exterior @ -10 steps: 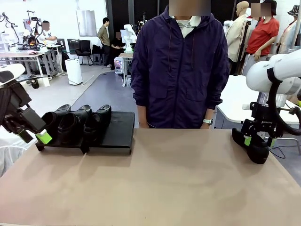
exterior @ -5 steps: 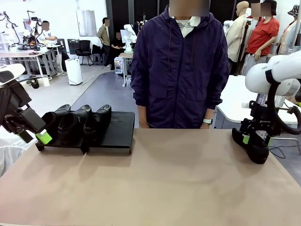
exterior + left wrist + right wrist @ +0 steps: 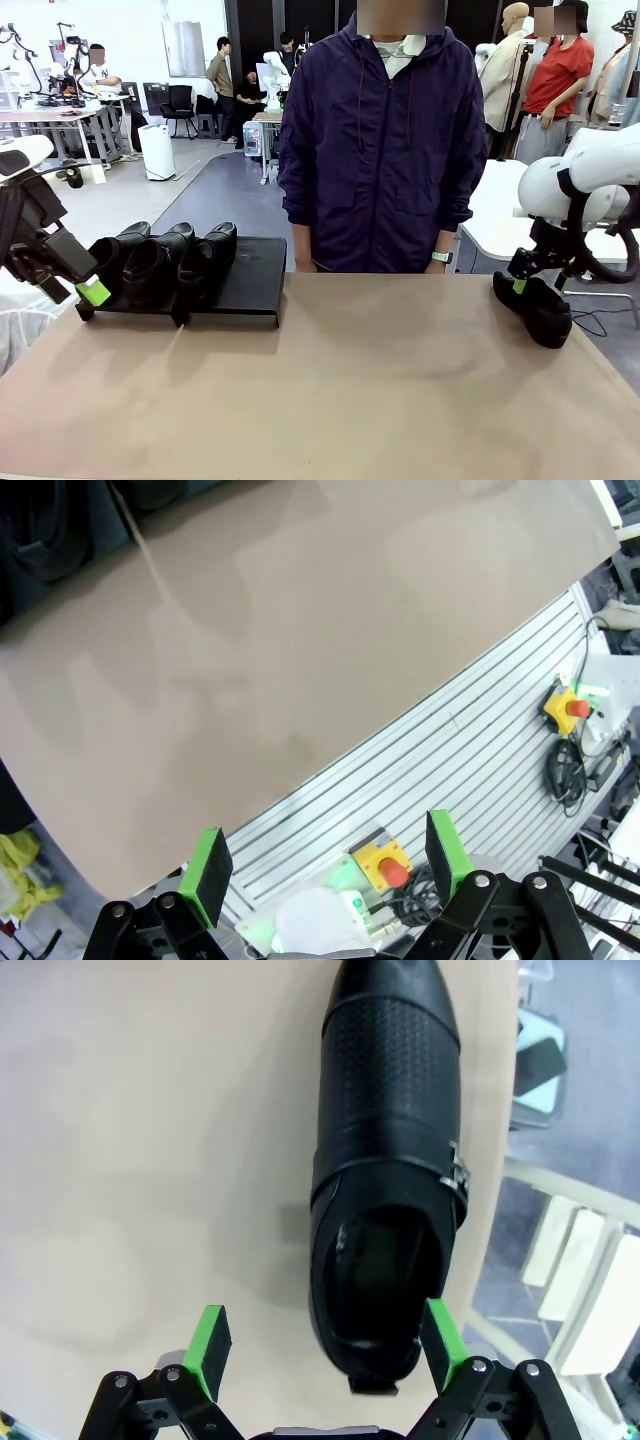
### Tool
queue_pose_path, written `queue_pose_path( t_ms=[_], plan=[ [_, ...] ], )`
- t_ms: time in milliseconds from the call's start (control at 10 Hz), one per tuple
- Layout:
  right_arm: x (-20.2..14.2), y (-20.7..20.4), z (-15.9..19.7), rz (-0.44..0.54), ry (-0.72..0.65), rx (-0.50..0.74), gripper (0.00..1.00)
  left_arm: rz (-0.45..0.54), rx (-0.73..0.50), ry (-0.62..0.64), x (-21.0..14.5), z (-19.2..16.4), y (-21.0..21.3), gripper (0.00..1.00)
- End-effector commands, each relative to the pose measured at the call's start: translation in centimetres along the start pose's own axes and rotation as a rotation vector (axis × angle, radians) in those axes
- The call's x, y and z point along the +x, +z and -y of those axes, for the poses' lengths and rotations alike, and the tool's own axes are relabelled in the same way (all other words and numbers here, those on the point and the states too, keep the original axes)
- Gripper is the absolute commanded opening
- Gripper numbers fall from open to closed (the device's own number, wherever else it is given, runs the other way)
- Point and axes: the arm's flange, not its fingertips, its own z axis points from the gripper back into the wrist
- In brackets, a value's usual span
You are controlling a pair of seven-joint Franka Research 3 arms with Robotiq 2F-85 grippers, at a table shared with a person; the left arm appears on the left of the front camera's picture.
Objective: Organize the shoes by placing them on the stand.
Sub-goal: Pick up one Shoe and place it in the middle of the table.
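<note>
The left tool (image 3: 85, 285) hangs wide open and empty at the bench's (image 3: 330, 390) left edge, beside three shoes (image 3: 165, 262) on the stand (image 3: 250, 275). Across the bench, the right tool (image 3: 325, 1345) spreads wide above the fourth shoe (image 3: 385, 1150), gripping nothing; a person (image 3: 380, 140) stands beyond.

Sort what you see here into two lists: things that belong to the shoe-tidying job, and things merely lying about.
Belongs to the job:
- three shoes on the stand
- lone shoe at the table's right edge
- stand

Just lying about:
- yellow boxes with red buttons off the table's near edge
- person's wristwatch
</note>
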Motion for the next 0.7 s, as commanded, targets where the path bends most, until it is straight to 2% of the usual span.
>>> queue_pose_path(
  t_ms=[0,600],
  plan=[
    [0.4,-0.4,0.5,0.012,0.031,0.018,1.00,0.005,-0.018,0.009,-0.1,0.1,0.1,1.00],
    [0.5,-0.6,-1.5,-0.039,0.001,0.083,1.00,0.005,-0.018,0.009,-0.1,0.1,0.1,1.00]
  ],
)
